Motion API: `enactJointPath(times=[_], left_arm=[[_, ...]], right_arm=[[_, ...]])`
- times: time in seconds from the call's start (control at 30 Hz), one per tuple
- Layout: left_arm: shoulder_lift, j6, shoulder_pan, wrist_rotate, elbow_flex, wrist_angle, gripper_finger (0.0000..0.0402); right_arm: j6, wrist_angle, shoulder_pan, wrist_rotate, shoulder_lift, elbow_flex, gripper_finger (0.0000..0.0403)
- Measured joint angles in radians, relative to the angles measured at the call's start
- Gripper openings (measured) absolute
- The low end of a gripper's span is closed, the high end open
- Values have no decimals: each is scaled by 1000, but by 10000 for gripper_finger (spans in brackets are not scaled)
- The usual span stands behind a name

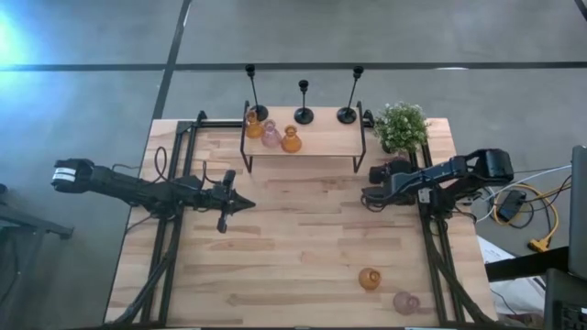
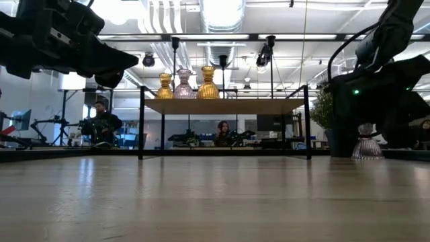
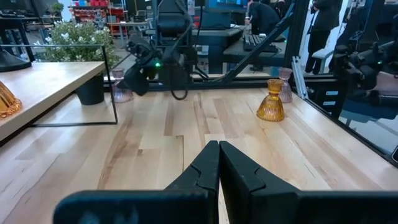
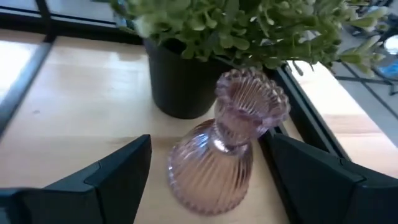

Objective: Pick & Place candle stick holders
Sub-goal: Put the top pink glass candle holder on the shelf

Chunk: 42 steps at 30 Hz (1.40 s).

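The right pincer (image 4: 205, 174) was spread wide around a pink glass holder (image 4: 224, 149) standing on the worktop (image 1: 303, 247) just beside the plant pot (image 4: 180, 81), far right. To do it well, it should squeeze gently and lift straight up. The left pincer (image 3: 219, 163) waited, pressed together, over the middle.

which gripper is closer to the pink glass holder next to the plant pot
Right. The right gripper stands open with its fingers either side of the pink glass holder by the plant pot. The left gripper, shut, is across the table near its middle.
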Motion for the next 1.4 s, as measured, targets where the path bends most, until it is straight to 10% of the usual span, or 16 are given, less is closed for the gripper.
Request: enactJointPath(times=[0.33, 1.4], left_arm=[[0, 0, 0, 0, 0, 0, 12], [0, 0, 0, 0, 0, -1, 12]], right_arm=[[-19, 21, -74, 10, 0, -10, 313], [-119, 129, -112, 49, -2, -52, 28]])
